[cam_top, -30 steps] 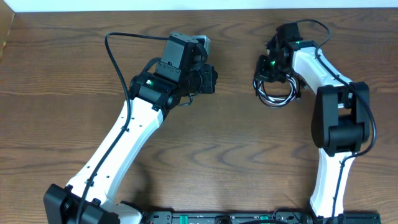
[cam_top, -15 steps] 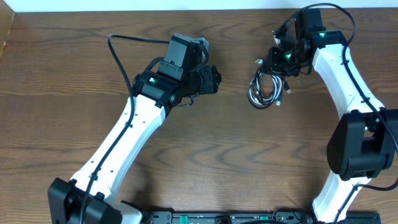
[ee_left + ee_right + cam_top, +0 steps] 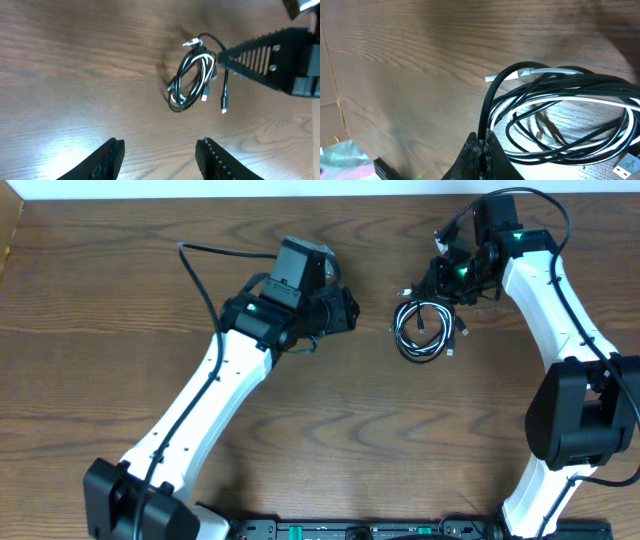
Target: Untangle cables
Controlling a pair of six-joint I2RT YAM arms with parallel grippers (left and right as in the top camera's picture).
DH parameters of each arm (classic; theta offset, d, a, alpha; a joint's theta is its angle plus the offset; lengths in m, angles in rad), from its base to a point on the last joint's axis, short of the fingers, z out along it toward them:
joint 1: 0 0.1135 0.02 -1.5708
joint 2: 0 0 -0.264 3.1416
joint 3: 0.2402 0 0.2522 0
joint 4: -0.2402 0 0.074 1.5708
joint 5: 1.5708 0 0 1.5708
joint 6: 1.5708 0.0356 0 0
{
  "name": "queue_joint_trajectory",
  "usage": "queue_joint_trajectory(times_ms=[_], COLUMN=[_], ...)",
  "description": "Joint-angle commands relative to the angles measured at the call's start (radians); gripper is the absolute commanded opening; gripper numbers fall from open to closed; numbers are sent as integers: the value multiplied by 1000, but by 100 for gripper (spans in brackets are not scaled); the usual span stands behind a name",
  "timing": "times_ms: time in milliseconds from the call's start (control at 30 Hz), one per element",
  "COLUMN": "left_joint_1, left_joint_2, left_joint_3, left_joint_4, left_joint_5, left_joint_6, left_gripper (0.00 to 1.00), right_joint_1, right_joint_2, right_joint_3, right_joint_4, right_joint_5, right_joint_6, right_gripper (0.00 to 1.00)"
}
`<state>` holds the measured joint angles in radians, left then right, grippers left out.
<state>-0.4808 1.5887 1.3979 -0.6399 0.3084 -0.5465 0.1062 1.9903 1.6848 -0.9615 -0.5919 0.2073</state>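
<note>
The cables [image 3: 403, 335] form a small coil of black and white cords with plug ends, hanging above the wooden table right of centre. My right gripper [image 3: 438, 288] is at the coil's upper right edge, shut on a black strand; the right wrist view shows that strand pinched between its fingertips [image 3: 482, 144], with the rest of the cables [image 3: 570, 87] spreading to the right. My left gripper [image 3: 348, 310] hovers left of the coil, open and empty. In the left wrist view the cables [image 3: 204, 75] hang ahead of the left gripper [image 3: 160, 145], and the right gripper [image 3: 222, 56] reaches in from the right.
The table's far edge [image 3: 300, 192] runs just behind both grippers. A thick black wire [image 3: 205, 265] loops off the left arm. In the right wrist view a table edge [image 3: 332, 100] and a pale crumpled thing [image 3: 340, 155] lie at the far left.
The right arm swung up and outward, carrying the coil left, then settled. The coil turned and was lifted. My left gripper opened and dipped slightly.
</note>
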Motion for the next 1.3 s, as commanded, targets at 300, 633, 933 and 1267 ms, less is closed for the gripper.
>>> queue_joint_trajectory(times_ms=[300, 633, 933, 1267], left_joint_1=[-54, -54, -70, -92], left_joint_2=[252, 418, 479, 498], left_joint_3=[13, 13, 13, 13], left_joint_4=[177, 423, 469, 484], left_joint_5=[85, 180, 182, 178], left_joint_6=[18, -3, -32, -31], left_gripper=[54, 51, 43, 7], right_joint_1=[-13, -15, -15, -15], right_joint_2=[1, 1, 1, 1], right_joint_3=[2, 2, 2, 2], right_joint_4=[-11, -22, -23, -27], right_joint_5=[-55, -63, -63, -62], right_joint_6=[-15, -30, -30, -29], right_gripper=[1, 1, 1, 1])
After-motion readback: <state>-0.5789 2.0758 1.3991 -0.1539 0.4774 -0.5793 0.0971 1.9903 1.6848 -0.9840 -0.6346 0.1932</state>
